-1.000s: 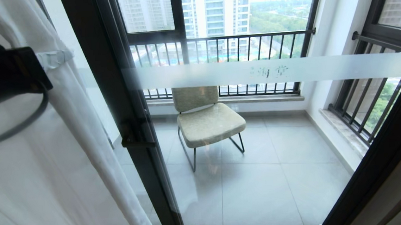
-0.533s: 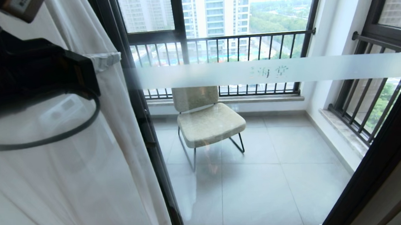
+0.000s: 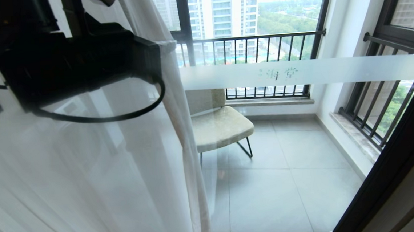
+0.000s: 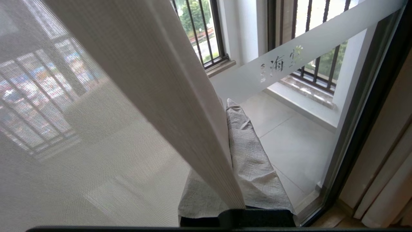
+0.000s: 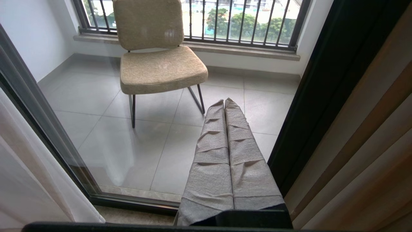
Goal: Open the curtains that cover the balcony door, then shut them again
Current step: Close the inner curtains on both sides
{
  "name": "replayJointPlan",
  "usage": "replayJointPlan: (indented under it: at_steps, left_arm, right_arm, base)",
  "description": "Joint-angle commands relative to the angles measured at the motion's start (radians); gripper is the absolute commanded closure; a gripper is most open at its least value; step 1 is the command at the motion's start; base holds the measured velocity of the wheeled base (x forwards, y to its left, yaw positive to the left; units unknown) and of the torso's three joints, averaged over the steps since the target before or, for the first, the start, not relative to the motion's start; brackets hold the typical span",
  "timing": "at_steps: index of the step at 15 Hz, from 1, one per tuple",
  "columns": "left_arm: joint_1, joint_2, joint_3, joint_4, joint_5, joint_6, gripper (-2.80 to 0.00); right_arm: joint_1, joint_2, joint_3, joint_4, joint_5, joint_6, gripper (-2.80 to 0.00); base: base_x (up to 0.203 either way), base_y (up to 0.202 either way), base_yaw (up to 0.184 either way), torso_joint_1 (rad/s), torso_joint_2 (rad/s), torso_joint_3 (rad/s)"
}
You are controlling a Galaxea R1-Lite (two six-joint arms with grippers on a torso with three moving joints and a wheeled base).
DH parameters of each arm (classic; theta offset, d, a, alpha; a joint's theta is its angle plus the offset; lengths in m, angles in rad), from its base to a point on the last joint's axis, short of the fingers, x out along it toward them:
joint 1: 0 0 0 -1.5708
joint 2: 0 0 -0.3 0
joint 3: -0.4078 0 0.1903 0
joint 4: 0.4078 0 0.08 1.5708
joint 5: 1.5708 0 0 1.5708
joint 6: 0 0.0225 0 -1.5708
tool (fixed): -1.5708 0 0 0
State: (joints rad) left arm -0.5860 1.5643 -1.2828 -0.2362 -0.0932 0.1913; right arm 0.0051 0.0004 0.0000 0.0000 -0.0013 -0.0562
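I have the left gripper [image 4: 236,161] clamped on the hanging edge of the thin white see-through sheer curtain [image 3: 86,168], whose long axis runs floor to ceiling. The still-bare clear glass of the black-framed balcony door [image 3: 287,168] lies toward its right frame. The right gripper [image 5: 225,145], shut on nothing, hangs low near that frame, so I judge the left arm must carry the edge across.

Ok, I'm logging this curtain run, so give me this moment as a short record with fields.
stage: closing, sheer only partway across
left gripper: shut on sheer curtain, at its leading edge
balcony door: glass right of the edge uncovered
frosted band: mostly visible
chair: on balcony, partly behind sheer
right gripper: shut, empty, idle, low before the glass
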Motion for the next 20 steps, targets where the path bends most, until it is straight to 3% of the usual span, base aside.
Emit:
replayJointPlan:
  at_steps: [1,15,17,20]
  left_arm:
    - [-0.035,0.078,-0.037,0.003,0.000,0.000,0.00]
    - [-0.128,0.152,-0.062,-0.047,0.016,0.001,0.00]
    - [-0.106,0.130,-0.058,-0.048,0.060,-0.012,0.00]
    - [0.002,0.062,-0.026,-0.045,0.091,-0.050,0.00]
  right_arm:
    - [0.001,0.000,0.000,0.000,0.000,-0.001,0.00]
    - [0.001,0.000,0.000,0.000,0.000,-0.001,0.00]
    - [0.001,0.000,0.000,0.000,0.000,-0.001,0.00]
    - [0.001,0.000,0.000,0.000,0.000,-0.001,0.00]
  base:
    - [0.000,0.000,0.000,0.000,0.00,0.000]
    - [0.000,0.000,0.000,0.000,0.00,0.000]
    - [0.000,0.000,0.000,0.000,0.00,0.000]
    - [0.000,0.000,0.000,0.000,0.00,0.000]
